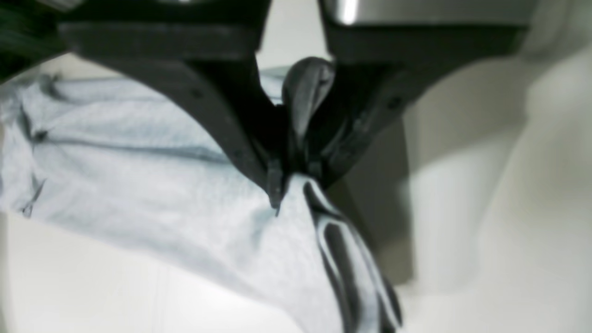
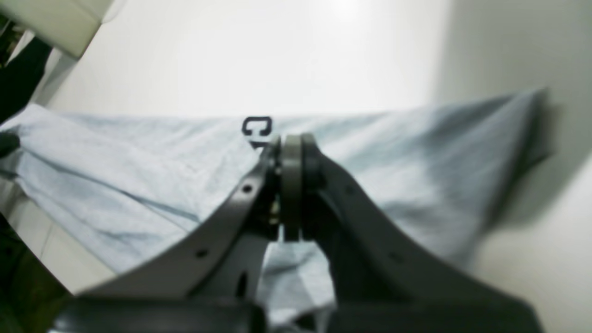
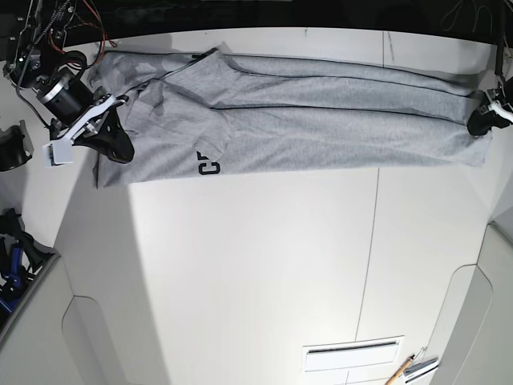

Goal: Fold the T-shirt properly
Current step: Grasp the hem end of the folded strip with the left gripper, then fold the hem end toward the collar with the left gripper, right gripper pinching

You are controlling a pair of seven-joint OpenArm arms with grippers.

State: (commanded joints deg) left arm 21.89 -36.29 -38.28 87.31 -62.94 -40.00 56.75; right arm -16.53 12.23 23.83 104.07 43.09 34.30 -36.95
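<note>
The heather-grey T-shirt (image 3: pixel 321 120) lies stretched in a long band across the far part of the white table (image 3: pixel 256 265), folded lengthwise, with black lettering (image 3: pixel 210 164) at its near edge. My left gripper (image 3: pixel 481 122) is at the shirt's right end. In the left wrist view it (image 1: pixel 291 182) is shut on a bunch of the fabric (image 1: pixel 138 162). My right gripper (image 3: pixel 120 148) is at the shirt's left end. In the right wrist view it (image 2: pixel 290 143) is shut on nothing, above the cloth (image 2: pixel 416 152) near a black letter (image 2: pixel 256 126).
A black object (image 3: pixel 10 148) and dark gear (image 3: pixel 12 257) sit off the table's left edge. A slot (image 3: pixel 353 353) and a pencil with paper (image 3: pixel 413 369) are at the front right. Wires hang at the back left (image 3: pixel 48 24).
</note>
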